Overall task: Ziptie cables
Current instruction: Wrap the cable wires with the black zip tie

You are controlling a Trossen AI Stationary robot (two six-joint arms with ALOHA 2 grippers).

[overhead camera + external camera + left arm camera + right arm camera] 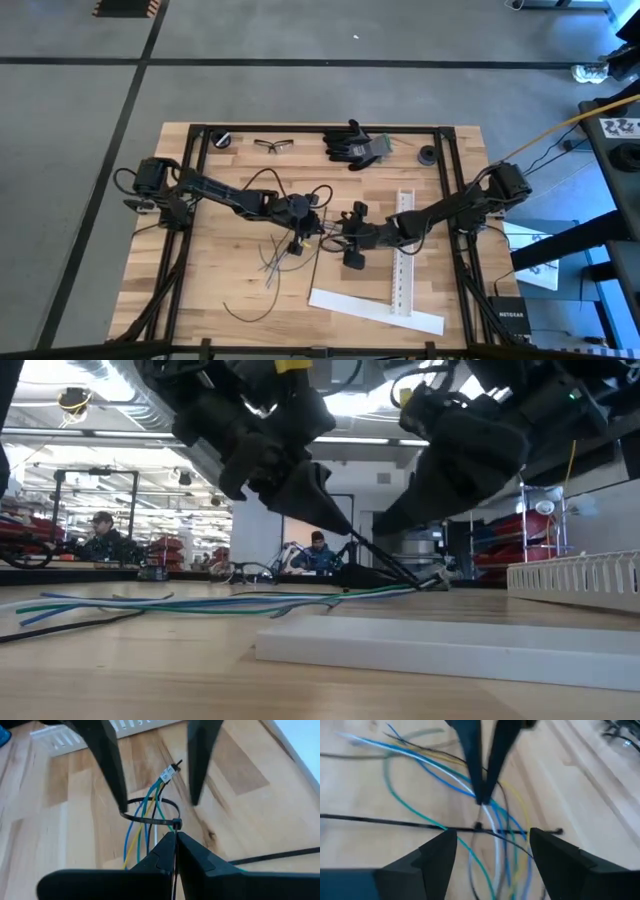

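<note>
From the left wrist we see our left gripper (pixel 175 837) pinching the tail of the ziptie (pixel 150 817), looped loosely around the cables (pixel 142 827) on the surface (pixel 70 820). Beyond, our right gripper (pixel 492 845) stands spread. The overhead view barely shows the loop; the tail probably runs back towards the left arm.

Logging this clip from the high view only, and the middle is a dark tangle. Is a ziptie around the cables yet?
Observer: Yes. The left wrist view shows a ziptie looped loosely around the cables, not pulled tight.
Operator: What's holding it?
Observer: The left gripper, its jaws shut on the ziptie's tail just behind the head.
Operator: And the other arm?
Observer: The right gripper hangs over the loop, jaws open to either side of it.
</note>
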